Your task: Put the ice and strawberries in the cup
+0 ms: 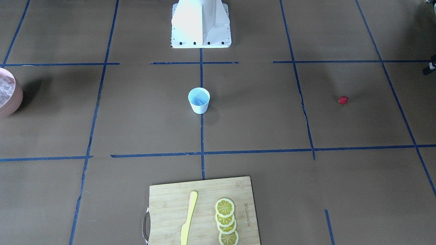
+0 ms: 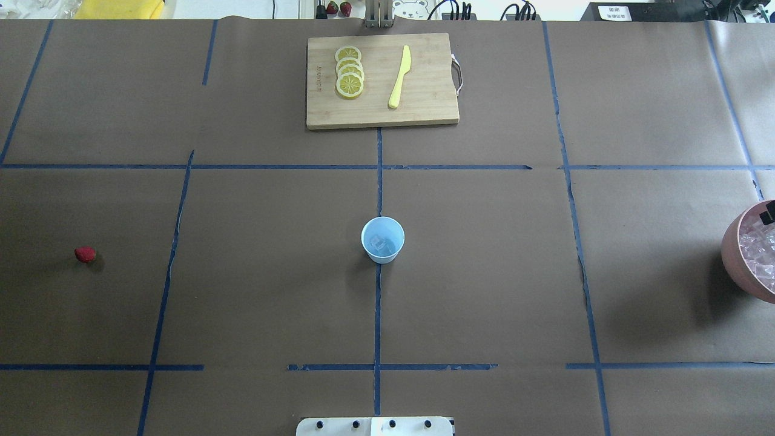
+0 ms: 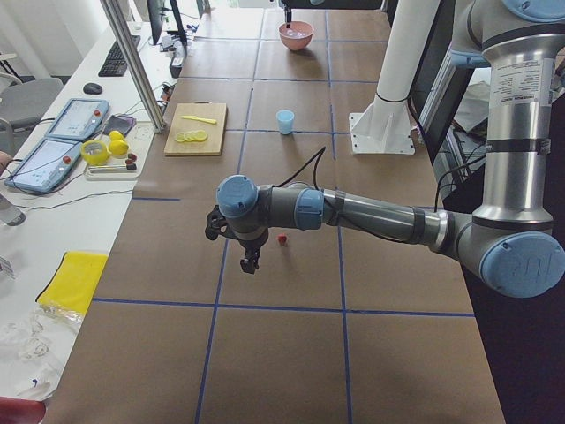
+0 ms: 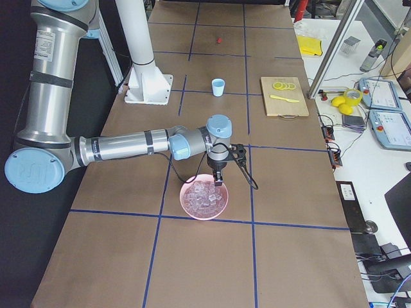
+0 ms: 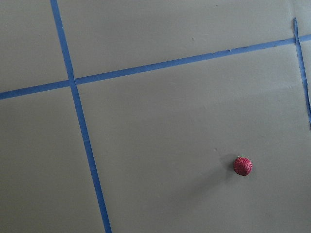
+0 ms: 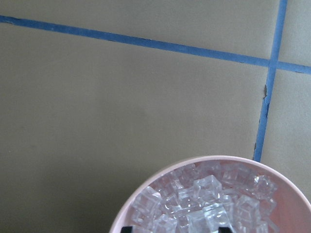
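Observation:
The pale blue cup stands upright at the table's centre with one ice cube in it. More ice fills a pink bowl at the robot's right end. My right gripper hangs just over that ice, and its two dark fingertips stand wide apart, so it is open. A tiny red strawberry lies alone on the paper at the left end. My left gripper hovers close beside the berry. I cannot tell whether it is open or shut.
A wooden cutting board at the far edge carries lemon slices and a yellow knife. Blue tape lines cross the brown paper. The white robot base stands behind the cup.

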You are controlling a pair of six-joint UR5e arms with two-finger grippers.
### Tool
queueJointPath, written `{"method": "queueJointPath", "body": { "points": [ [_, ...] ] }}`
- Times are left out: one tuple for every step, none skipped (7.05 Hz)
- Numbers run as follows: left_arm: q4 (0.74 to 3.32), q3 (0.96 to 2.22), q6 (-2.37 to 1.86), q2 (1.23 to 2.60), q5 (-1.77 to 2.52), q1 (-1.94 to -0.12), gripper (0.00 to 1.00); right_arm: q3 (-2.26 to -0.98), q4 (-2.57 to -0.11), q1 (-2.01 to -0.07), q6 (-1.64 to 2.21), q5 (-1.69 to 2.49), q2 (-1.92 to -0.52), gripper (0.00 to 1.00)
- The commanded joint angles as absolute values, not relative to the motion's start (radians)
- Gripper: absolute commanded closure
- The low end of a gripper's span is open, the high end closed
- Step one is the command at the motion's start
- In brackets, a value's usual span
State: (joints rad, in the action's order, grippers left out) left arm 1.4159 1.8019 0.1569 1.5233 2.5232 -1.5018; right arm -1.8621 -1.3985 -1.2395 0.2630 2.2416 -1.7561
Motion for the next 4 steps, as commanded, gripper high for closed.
{"method": "queueJointPath", "body": {
  "points": [
    [1.416,1.799,0.158,1.523,2.523,-1.502,0.0,-1.813,-1.397,-1.243,0.186,2.24,-1.756,0.3],
    [1.416,1.802,0.156,1.523,2.523,-1.502,0.0,-1.79,-1.397,-1.241,0.186,2.24,-1.753,0.29],
    [1.416,1.802,0.156,1.523,2.523,-1.502,0.0,-1.773,-1.396,-1.241,0.181,2.24,-1.755,0.29],
    [1.416,1.802,0.158,1.523,2.523,-1.502,0.0,-1.764,-1.397,-1.241,0.176,2.24,-1.753,0.28]
  ]
}}
